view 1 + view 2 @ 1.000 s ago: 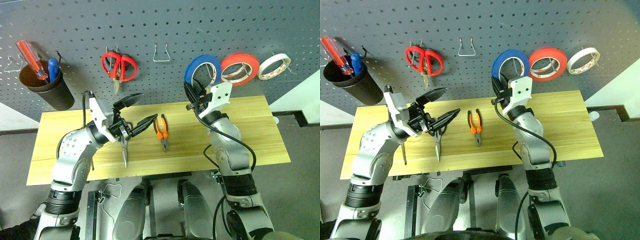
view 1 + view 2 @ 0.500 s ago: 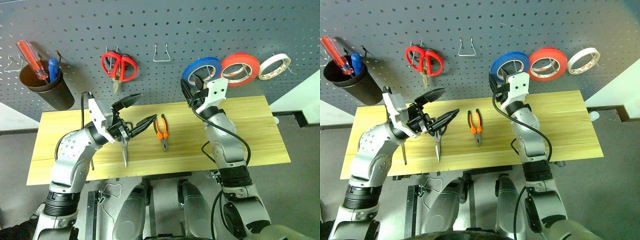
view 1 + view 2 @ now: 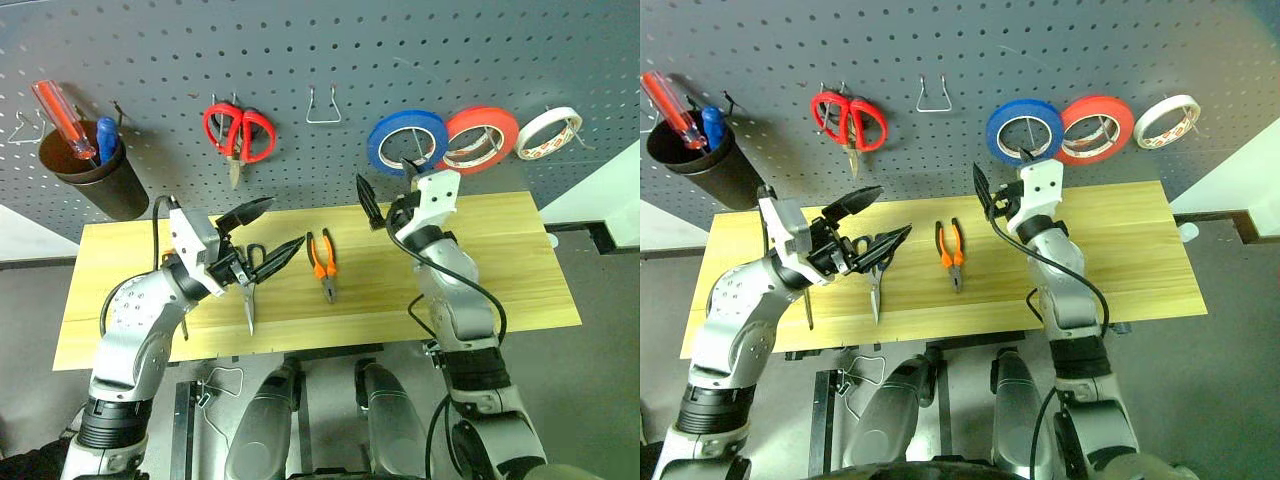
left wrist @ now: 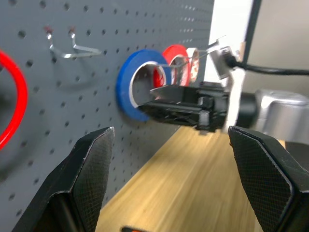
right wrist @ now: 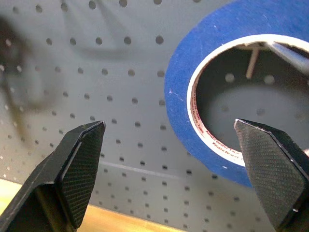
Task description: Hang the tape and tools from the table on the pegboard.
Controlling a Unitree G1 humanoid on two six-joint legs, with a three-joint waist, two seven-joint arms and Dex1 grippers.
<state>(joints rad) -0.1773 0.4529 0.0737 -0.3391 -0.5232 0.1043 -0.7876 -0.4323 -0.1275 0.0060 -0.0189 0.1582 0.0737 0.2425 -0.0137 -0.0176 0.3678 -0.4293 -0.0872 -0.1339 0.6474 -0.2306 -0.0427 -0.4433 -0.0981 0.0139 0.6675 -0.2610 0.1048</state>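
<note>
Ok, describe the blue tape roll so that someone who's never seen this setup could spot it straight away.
Look at the dark grey pegboard behind the light wooden table. Three tape rolls hang in a row at its right side, and the flat blue tape roll is the leftmost, just above the open right gripper. Its neighbours are a red-orange roll and a smaller white roll.

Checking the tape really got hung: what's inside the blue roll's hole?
Inside the blue tape hole, the pegboard shows through, with a thin metal hook crossing its top. Where the hook enters the board is not clear. The right gripper stands open below it.
</note>
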